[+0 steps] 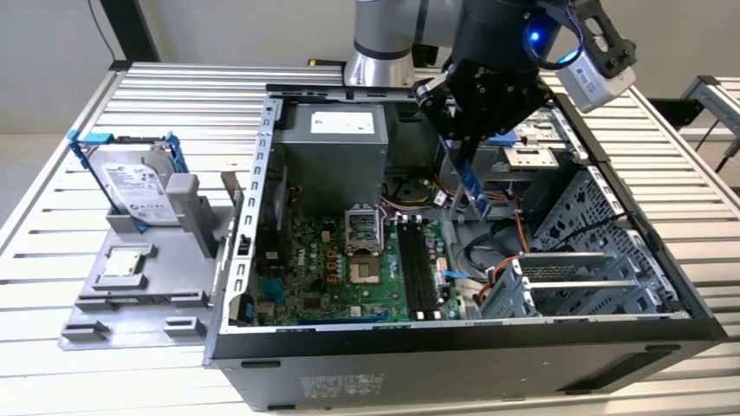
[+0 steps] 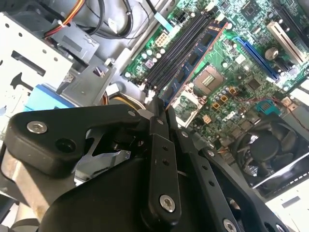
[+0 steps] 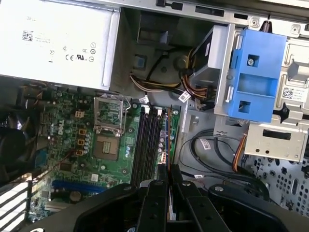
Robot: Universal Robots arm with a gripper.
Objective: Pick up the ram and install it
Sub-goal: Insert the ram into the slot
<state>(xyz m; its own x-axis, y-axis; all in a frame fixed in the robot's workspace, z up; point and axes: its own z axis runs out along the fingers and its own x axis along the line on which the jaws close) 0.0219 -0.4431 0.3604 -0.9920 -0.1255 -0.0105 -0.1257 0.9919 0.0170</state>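
Observation:
The ram, a slim blue-edged stick, hangs upright from my gripper, whose black fingers are shut on its middle. It hovers inside the open computer case, above the right side of the motherboard and a little behind the black memory slots. In both wrist views the ram appears edge-on, running out from between the fingertips of the gripper and lined up roughly along the memory slots. It is still clear of the slots.
A grey power supply fills the case's back. A metal drive cage and loose cables sit beside the slots, with a blue bracket nearby. Outside, a grey fixture carries a hard drive and a processor chip.

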